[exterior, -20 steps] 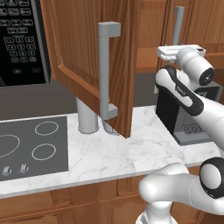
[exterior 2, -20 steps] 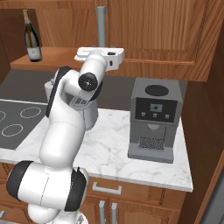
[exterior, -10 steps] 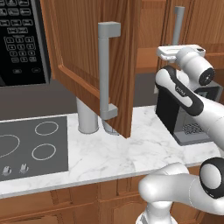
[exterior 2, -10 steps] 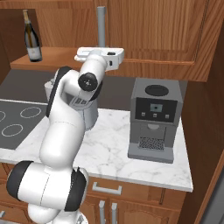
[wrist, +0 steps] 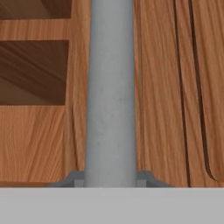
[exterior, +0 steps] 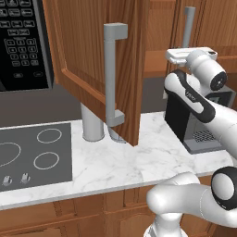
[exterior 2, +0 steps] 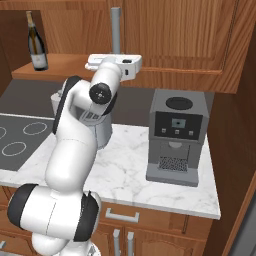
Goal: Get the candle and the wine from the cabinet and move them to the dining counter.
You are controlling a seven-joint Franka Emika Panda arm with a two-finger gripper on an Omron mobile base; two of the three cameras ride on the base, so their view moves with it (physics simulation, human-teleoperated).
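Jaws have closed on cabinet handle (wrist: pixel 111 96); wine (exterior 2: pixel 36 44) shelved.

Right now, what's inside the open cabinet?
In the right base view the wine stands upright on the cabinet shelf, far left. I see no candle; the gripper, clamped on the closed door's handle, and that door hide the rest.

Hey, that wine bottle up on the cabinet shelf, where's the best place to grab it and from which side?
Probably the wide lower body of the wine bottle, below the slim neck. It stands upright on the cabinet shelf, so come in level from the open front, one finger on each side. The gripper is now shut on the other door's bar handle.
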